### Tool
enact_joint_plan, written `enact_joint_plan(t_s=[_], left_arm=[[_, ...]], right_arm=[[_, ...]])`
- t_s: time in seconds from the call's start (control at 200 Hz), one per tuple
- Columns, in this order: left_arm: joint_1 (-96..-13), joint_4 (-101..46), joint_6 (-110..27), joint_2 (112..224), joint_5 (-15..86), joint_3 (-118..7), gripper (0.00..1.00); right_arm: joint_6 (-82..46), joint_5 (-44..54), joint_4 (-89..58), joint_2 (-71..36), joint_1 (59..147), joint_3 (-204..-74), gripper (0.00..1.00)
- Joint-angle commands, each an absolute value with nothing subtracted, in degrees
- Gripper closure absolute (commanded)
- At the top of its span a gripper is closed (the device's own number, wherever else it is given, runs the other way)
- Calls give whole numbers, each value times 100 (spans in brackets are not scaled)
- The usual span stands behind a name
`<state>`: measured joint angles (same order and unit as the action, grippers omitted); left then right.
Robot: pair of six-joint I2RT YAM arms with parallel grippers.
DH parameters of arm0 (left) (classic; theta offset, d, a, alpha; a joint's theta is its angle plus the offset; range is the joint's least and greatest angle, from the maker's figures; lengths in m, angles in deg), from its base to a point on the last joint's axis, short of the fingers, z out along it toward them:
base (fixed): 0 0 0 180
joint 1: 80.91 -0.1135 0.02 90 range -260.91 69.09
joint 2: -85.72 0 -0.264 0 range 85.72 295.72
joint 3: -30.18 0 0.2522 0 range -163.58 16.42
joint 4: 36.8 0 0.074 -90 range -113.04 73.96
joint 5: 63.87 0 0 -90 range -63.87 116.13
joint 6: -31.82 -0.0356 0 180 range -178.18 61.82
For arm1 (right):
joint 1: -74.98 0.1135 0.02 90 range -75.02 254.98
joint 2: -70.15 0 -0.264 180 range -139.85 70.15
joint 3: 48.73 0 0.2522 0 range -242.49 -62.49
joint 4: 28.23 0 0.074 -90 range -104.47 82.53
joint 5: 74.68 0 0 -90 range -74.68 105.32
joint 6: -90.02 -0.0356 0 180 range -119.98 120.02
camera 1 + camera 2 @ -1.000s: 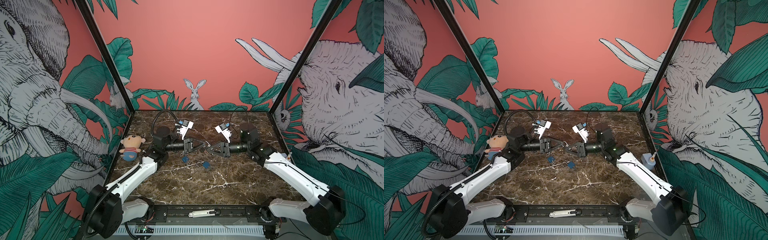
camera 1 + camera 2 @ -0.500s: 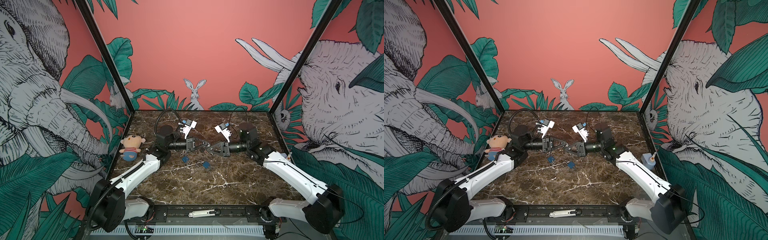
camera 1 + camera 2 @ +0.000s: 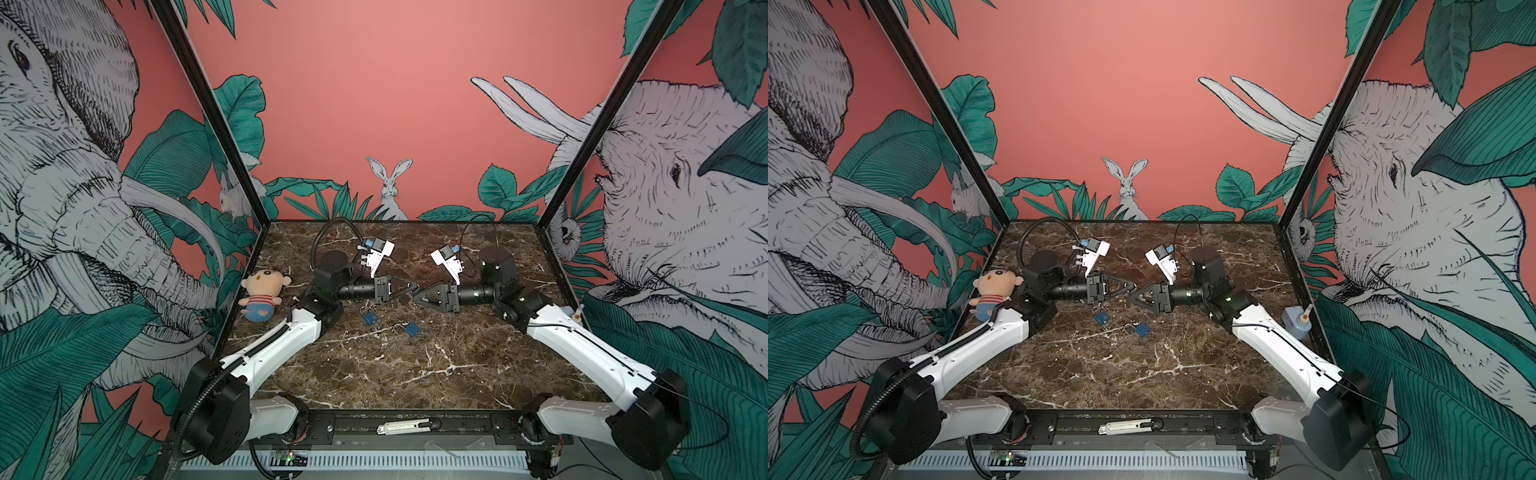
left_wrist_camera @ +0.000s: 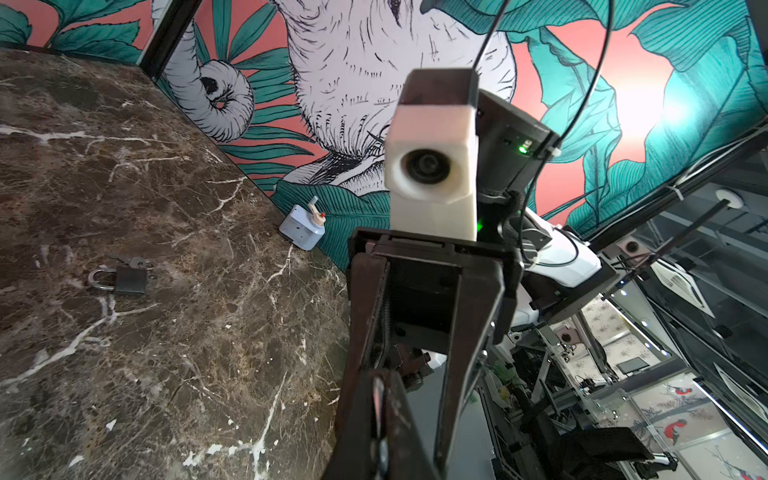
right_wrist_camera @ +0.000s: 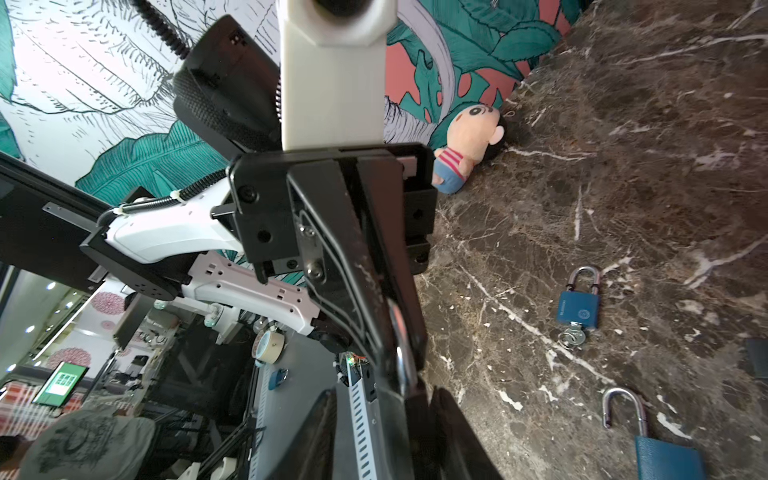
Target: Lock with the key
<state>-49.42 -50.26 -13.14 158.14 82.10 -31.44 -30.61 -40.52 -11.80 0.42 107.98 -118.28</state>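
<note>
Counting: two blue padlocks | left claw together | right claw apart

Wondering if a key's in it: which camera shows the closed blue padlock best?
The right wrist view: the closed blue padlock is large there, keys at its base. In both top views it is a tiny blue square. The left wrist view shows only a dark padlock, probably another.

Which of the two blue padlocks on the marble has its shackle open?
The blue padlock nearer the right arm: one shackle leg stands free. The other padlock, keys in it, is closed.
</note>
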Motion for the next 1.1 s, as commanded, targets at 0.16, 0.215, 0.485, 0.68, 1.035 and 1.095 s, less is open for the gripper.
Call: enact_joint_plan(t_s=[0.16,0.215,0.485,0.68,1.035,1.095], left_arm=[[-4920,-5568,-1201,15771,7642,-3391,100],[-4918,-5649,-1122,15830,7705,-3452,100],[-4918,-5775,-916,15779,7843,-3453,100],[-4918,-5521,-1062,15696,7816,-3497,100],[-4909,-5691,-905,15839,7833,-3484,100],[-4913,-5692,-905,15852,7817,-3498,100]], right_arm=[[-3329,-3746,-1768,680,10676,-11217,58],[-3338,-3719,-1747,756,10639,-11189,59],[-3052,-3610,-1372,686,10470,-11360,56],[-3178,-3726,-1686,628,10384,-11458,53],[-3485,-4105,-2168,308,10375,-11655,73],[-3486,-4116,-2168,298,10378,-11646,80]])
